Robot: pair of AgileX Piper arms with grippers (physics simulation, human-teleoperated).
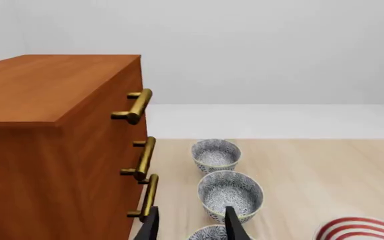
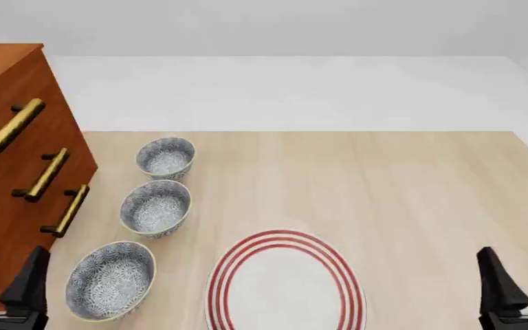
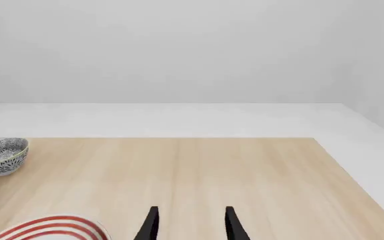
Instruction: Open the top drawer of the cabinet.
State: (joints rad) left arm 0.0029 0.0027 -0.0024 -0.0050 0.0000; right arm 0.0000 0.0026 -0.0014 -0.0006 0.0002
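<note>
The cabinet point(image 2: 7, 179) is a tall reddish-brown chest at the table's left edge, also seen in the left wrist view point(image 1: 45, 150). Its top drawer point(image 2: 21, 93) carries a brass bar handle point(image 2: 9, 126), which the left wrist view shows too point(image 1: 137, 106), above two matching handles. The drawer front sits flush with the two below. My left gripper point(image 2: 5, 275) stands open at the near left, in front of the cabinet's base, well below the top handle. My right gripper point(image 2: 521, 275) is open at the near right, holding nothing.
Three blue-patterned bowls point(image 2: 166, 157) point(image 2: 156, 207) point(image 2: 110, 280) line up just right of the cabinet. A white plate with red rings point(image 2: 287, 285) lies near the front middle. The table's far edge point(image 2: 301, 130) meets a white floor.
</note>
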